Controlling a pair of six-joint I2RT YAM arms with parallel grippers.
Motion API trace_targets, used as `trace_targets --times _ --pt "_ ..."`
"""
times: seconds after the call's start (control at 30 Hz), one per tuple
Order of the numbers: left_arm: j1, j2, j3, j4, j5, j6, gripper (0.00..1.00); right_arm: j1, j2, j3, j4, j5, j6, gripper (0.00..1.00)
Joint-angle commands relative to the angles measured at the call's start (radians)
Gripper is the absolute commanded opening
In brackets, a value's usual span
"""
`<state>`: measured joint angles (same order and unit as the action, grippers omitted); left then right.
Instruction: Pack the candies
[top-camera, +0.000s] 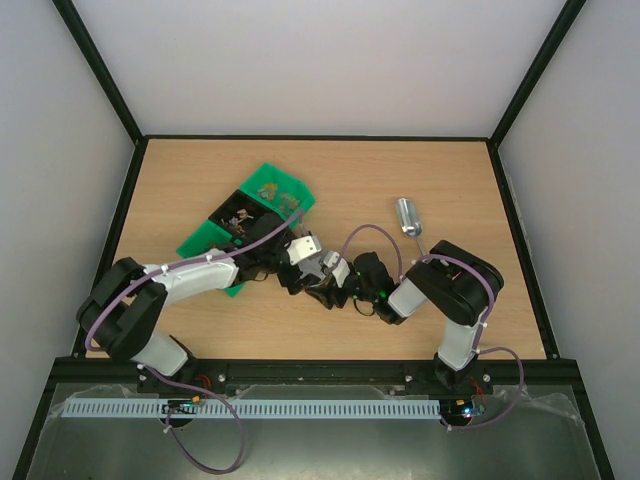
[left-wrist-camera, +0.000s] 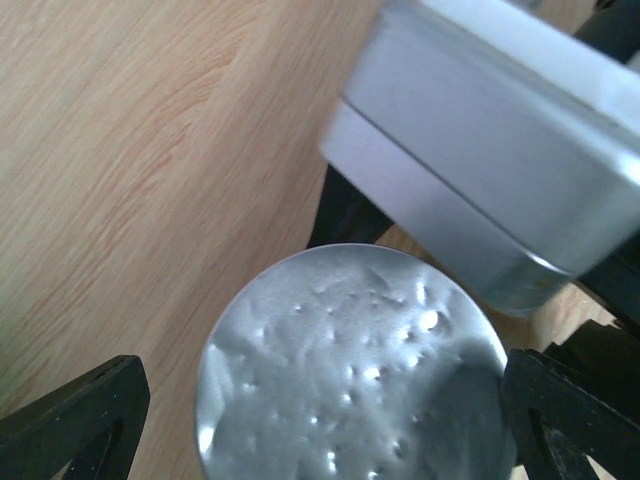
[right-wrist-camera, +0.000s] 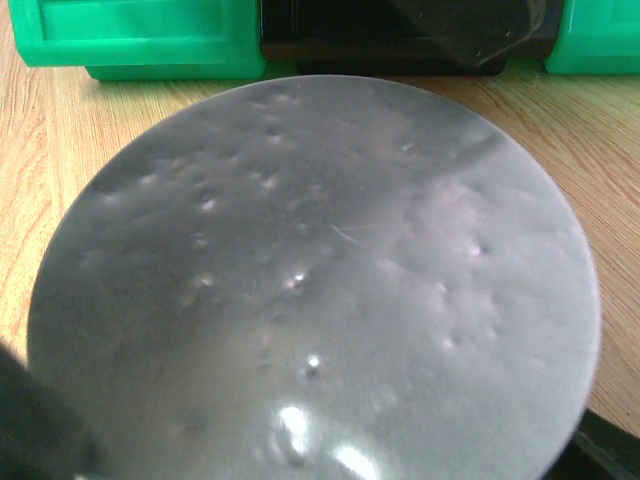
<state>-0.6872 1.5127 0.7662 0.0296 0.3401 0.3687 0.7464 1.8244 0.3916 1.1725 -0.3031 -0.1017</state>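
A round silver lid (left-wrist-camera: 350, 370) with a dimpled face sits between the fingers of my left gripper (left-wrist-camera: 330, 420). The jaws are spread wide and the left finger (left-wrist-camera: 75, 420) stands apart from the lid's rim. In the right wrist view the lid (right-wrist-camera: 320, 270) fills the frame and spans my right gripper (right-wrist-camera: 320, 440), whose fingers touch its rim on both sides. From above, both grippers (top-camera: 298, 275) (top-camera: 332, 285) meet at the table's middle and hide the lid. The candies (top-camera: 240, 216) lie in a black and a green compartment of the green tray (top-camera: 290, 190).
A metal scoop (top-camera: 408, 217) lies on the wooden table to the right of the tray. The green tray's near wall (right-wrist-camera: 130, 40) stands just behind the lid. The right arm's silver camera housing (left-wrist-camera: 480, 160) hangs close over the lid in the left wrist view.
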Motion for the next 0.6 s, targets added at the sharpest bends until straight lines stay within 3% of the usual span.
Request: trace_targets --times 0.0,0.37,0.57 --pt "-0.008 -0.005 -0.011 -0.038 0.086 0.013 0.99 -0.001 0.026 -0.02 -0.088 0.038 0.02 0.36" --pt "-0.009 0.031 0.006 -0.053 0.027 0.035 0.99 -0.001 0.027 -0.018 -0.086 0.036 0.018 0.36" --pt "0.001 0.013 0.011 -0.07 0.063 0.123 0.89 -0.001 0.024 -0.022 -0.088 0.008 -0.002 0.36"
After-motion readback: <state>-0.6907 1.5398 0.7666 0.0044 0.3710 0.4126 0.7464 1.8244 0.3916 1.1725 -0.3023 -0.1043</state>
